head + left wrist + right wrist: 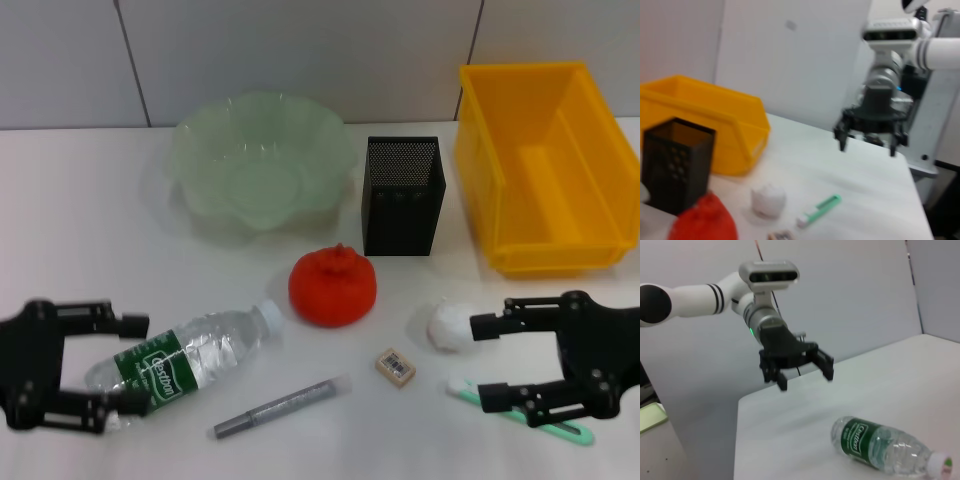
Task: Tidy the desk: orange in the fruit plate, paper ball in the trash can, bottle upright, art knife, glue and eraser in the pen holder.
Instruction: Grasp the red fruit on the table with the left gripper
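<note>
The bottle (185, 360) lies on its side at the front left, cap toward the orange (333, 287) in the middle. My left gripper (130, 362) hovers open at the bottle's base end; the right wrist view shows this left gripper (806, 382) above the table beyond the bottle (885, 447). My right gripper (482, 360) is open at the front right, the paper ball (448, 325) beside one fingertip and the art knife (520, 412) under the other. The eraser (395, 366) and the glue (280, 407) lie near the front. The fruit plate (260, 175), pen holder (402, 195) and trash can (480, 150) stand behind.
The left wrist view shows the right gripper (867, 142) held above the table, with the trash can (705, 115), pen holder (675, 170), orange (702, 222), paper ball (768, 200) and art knife (820, 210) before it. A grey wall runs behind the table.
</note>
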Controlling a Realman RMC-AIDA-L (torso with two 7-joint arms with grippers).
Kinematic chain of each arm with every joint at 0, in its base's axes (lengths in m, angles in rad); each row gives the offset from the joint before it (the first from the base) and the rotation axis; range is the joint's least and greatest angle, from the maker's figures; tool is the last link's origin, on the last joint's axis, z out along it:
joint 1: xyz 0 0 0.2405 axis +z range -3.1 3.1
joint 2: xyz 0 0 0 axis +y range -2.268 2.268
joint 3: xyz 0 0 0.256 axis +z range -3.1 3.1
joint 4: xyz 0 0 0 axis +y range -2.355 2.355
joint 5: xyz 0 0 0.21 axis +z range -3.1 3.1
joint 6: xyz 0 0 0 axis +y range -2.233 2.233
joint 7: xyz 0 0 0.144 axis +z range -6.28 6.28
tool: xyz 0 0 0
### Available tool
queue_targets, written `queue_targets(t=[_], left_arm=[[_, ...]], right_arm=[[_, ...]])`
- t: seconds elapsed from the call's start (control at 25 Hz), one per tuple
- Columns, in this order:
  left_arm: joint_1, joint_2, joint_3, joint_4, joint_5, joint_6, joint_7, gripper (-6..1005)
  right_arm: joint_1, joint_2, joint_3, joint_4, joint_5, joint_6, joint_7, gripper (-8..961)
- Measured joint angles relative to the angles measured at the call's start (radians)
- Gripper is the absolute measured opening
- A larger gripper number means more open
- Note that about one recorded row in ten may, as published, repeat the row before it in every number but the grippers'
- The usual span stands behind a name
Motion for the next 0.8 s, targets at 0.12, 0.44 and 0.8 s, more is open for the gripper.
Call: queue_targets(t=[0.12,0.44,0.8], left_arm=[[-0.003,-0.029,-0.031,0.070,-0.013,-0.006,-0.025,816],[-0.090,-0.122,-0.043,0.058,0.009,-0.184,-0.007,812],[-0.224,-0.145,0.069,-0.161,0.017,-0.451,0.005,807]], right_arm=[[-0.026,-0.002,0.001,-0.004,0.000,-0.001,-0.002,777],[-0.116,-0.011,0.019,-0.005,0.003,-0.014,-0.039,777],[-0.179,-0.029,0.107,-0.007,-0.005,-0.066,-0.065,776]])
